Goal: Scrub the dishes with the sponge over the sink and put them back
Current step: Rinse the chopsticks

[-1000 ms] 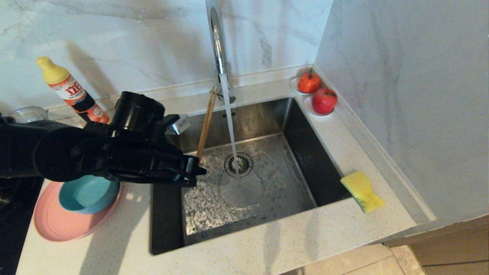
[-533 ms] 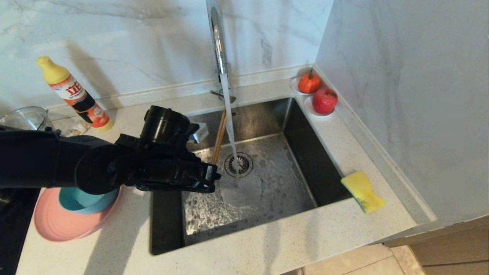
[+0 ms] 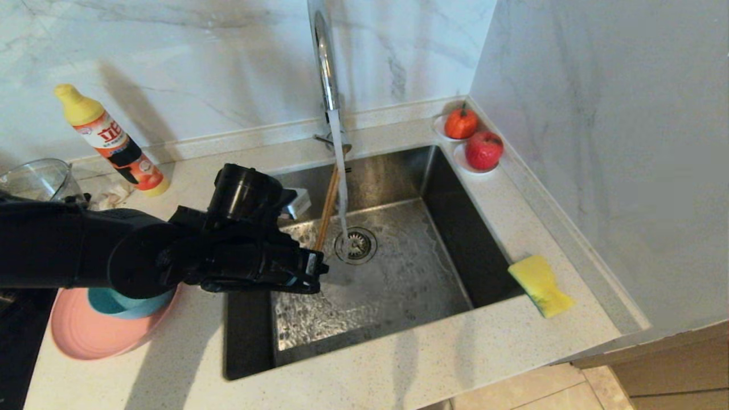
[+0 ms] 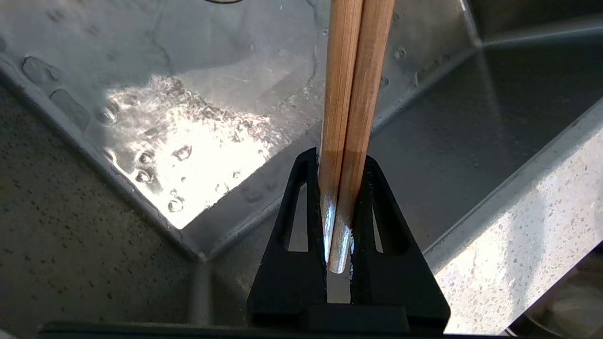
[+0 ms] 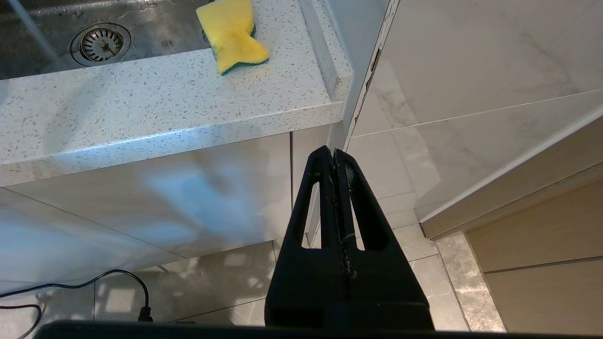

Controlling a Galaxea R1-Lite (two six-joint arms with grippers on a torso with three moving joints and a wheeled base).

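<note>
Now the left tool (image 4: 338,188) pinches wet chopsticks (image 4: 351,84) by their ends over the sink (image 3: 444,188); they could slip. The right tool (image 5: 335,162) hangs closed, empty, beyond the table's edge.

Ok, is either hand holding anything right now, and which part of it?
The left hand is shut on a pair of wooden chopsticks, gripping them at one end, over the sink. The right hand holds nothing.

Left arm (image 3: 142,256) hides most of blue bowl (image 3: 114,303) & part of pink plate (image 3: 85,336); faucet (image 3: 322,57) top cut off by frame edge.
</note>
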